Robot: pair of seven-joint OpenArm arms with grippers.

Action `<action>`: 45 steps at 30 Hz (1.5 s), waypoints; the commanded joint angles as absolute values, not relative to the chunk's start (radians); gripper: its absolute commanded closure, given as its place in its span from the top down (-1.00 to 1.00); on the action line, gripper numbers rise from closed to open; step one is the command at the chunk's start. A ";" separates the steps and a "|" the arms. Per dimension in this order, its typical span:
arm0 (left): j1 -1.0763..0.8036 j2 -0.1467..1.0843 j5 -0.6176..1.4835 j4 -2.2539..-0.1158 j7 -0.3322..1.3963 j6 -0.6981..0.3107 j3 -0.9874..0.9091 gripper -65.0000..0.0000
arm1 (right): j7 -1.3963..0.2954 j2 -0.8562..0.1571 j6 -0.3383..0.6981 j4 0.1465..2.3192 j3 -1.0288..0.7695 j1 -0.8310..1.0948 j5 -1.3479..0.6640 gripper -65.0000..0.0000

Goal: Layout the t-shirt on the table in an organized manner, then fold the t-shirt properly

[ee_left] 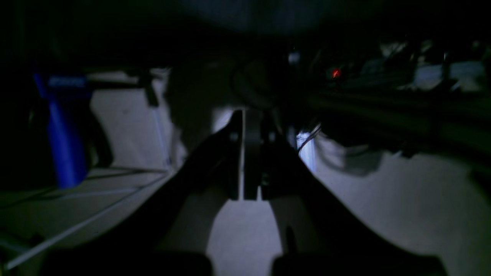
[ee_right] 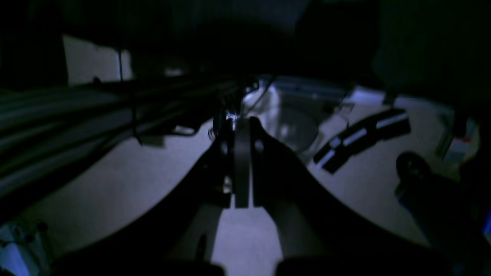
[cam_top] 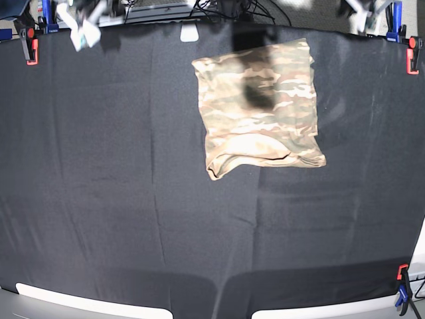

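The camouflage t-shirt (cam_top: 262, 106) lies folded into a rough rectangle on the black table (cam_top: 119, 199), in the far right-of-centre part of the base view, with a dark shadow across its upper middle. Both arms are drawn back beyond the table's far edge: the right arm (cam_top: 81, 23) at the top left and the left arm (cam_top: 364, 14) at the top right. My left gripper (ee_left: 243, 115) is shut and empty, seen against a pale floor. My right gripper (ee_right: 241, 122) is also shut and empty over the floor. The shirt is not in either wrist view.
Red and blue clamps hold the cloth at the far left (cam_top: 30, 43), far right (cam_top: 412, 53) and near right corner (cam_top: 402, 286). A small white tag (cam_top: 189, 33) lies at the far edge. Cables and gear lie behind the table.
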State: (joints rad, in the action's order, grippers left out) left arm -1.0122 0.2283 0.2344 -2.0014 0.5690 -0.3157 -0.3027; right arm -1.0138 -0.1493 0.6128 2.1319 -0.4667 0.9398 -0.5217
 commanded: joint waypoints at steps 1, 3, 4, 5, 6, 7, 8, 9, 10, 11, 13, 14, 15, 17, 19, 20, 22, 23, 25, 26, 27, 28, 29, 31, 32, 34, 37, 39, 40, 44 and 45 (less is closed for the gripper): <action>-1.027 0.240 0.246 -1.985 0.547 -0.315 -0.307 -1.00 | -1.013 -0.154 0.625 2.139 -0.471 0.958 -0.532 -1.00; -1.019 0.251 0.284 -1.908 0.488 -0.339 -0.307 -1.00 | -1.014 -0.155 0.636 2.109 -0.471 0.965 -0.530 -1.00; -1.010 0.253 0.297 -1.857 0.447 -0.373 -0.307 -1.00 | -1.011 -0.155 0.650 2.085 -0.471 0.964 -0.524 -1.00; -0.994 0.252 0.297 -1.801 0.410 -0.414 -0.307 -1.00 | -1.008 -0.155 0.660 2.054 -0.470 0.964 -0.524 -1.00; -0.973 0.252 0.297 -1.740 0.381 -0.453 -0.306 -1.00 | -1.002 -0.155 0.670 2.020 -0.470 0.964 -0.524 -1.00; -0.949 0.252 0.297 -1.678 0.363 -0.481 -0.306 -1.00 | -0.989 -0.156 0.678 1.984 -0.470 0.964 -0.523 -1.00; -0.921 0.250 0.297 -1.616 0.353 -0.496 -0.306 -1.00 | -0.970 -0.156 0.678 1.945 -0.470 0.960 -0.524 -1.00; -0.892 0.250 0.297 -1.553 0.345 -0.501 -0.306 -1.00 | -0.950 -0.158 0.678 1.905 -0.470 0.952 -0.524 -1.00; -0.863 0.250 0.299 -1.491 0.335 -0.503 -0.306 -1.00 | -0.935 -0.162 0.678 1.865 -0.469 0.941 -0.528 -1.00; -0.835 0.250 0.309 -1.430 0.325 -0.505 -0.306 -1.00 | -0.927 -0.167 0.678 1.827 -0.469 0.925 -0.528 -1.00; -0.781 0.248 0.329 -1.313 0.291 -0.524 -0.306 -1.00 | -0.923 -0.179 0.678 1.750 -0.469 0.881 -0.528 -1.00; -0.756 0.247 0.333 -1.255 0.275 -0.537 -0.306 -1.00 | -0.923 -0.185 0.678 1.711 -0.468 0.856 -0.528 -1.00; -0.731 0.245 0.334 -1.197 0.263 -0.557 -0.306 -1.00 | -0.923 -0.192 0.678 1.671 -0.467 0.829 -0.527 -1.00; -0.686 0.241 0.334 -1.085 0.260 -0.581 -0.306 -1.00 | -0.923 -0.215 0.678 1.585 -0.450 0.777 -0.527 -1.00; -0.645 0.233 0.329 -0.975 0.238 -0.581 -0.306 -1.00 | -0.884 -0.246 0.678 1.493 -0.412 0.733 -0.498 -1.00; -0.625 0.229 0.329 -0.920 0.203 -0.581 -0.306 -1.00 | -0.846 -0.262 0.678 1.444 -0.386 0.712 -0.469 -1.00; -0.592 0.220 0.309 -0.822 0.120 -0.581 -0.306 -1.00 | -0.778 -0.291 0.677 1.342 -0.323 0.674 -0.405 -1.00; -0.578 0.213 0.287 -0.778 0.077 -0.581 -0.306 -1.00 | -0.750 -0.304 0.677 1.289 -0.287 0.654 -0.377 -1.00; -0.549 0.199 0.216 -0.702 -0.003 -0.580 -0.306 -1.00 | -0.684 -0.323 0.672 1.179 -0.215 0.610 -0.323 -1.00; -0.535 0.192 0.177 -0.670 -0.036 -0.580 -0.306 -1.00 | -0.644 -0.328 0.669 1.121 -0.179 0.588 -0.298 -1.00; -0.520 0.184 0.140 -0.642 -0.057 -0.580 -0.306 -1.00 | -0.601 -0.330 0.666 1.063 -0.146 0.562 -0.271 -1.00; -0.505 0.178 0.109 -0.619 -0.068 -0.580 -0.306 -1.00 | -0.562 -0.330 0.660 1.006 -0.115 0.537 -0.247 -1.00; -0.489 0.172 0.087 -0.598 -0.073 -0.580 -0.306 -1.00 | -0.524 -0.329 0.645 0.947 -0.085 0.511 -0.229 -1.00; -0.456 0.161 0.067 -0.563 -0.072 -0.580 -0.306 -1.00 | -0.459 -0.326 0.617 0.829 -0.027 0.453 -0.209 -1.00; -0.441 0.157 0.068 -0.548 -0.073 -0.580 -0.306 -1.00 | -0.434 -0.324 0.611 0.772 -0.002 0.423 -0.208 -1.00; -0.411 0.148 0.069 -0.523 -0.074 -0.580 -0.306 -0.90 | -0.393 -0.315 0.603 0.665 0.037 0.361 -0.207 -1.00; -0.375 0.132 0.070 -0.495 -0.077 -0.551 -0.306 -0.54 | -0.356 -0.294 0.589 0.535 0.056 0.273 -0.178 -1.00; -0.358 0.118 0.070 -0.488 -0.080 -0.495 -0.306 -0.52 | -0.324 -0.279 0.579 0.476 0.056 0.227 -0.144 -1.00; -0.353 0.113 0.070 -0.488 -0.080 -0.474 -0.306 -0.52 | -0.311 -0.273 0.576 0.456 0.056 0.211 -0.131 -1.00; -0.347 0.108 0.067 -0.488 -0.079 -0.471 -0.306 -0.52 | -0.305 -0.261 0.575 0.438 0.056 0.184 -0.130 -1.00; -0.348 0.109 0.067 -0.487 -0.079 -0.470 -0.306 -0.52 | -0.301 -0.261 0.575 0.438 0.056 0.183 -0.130 -1.00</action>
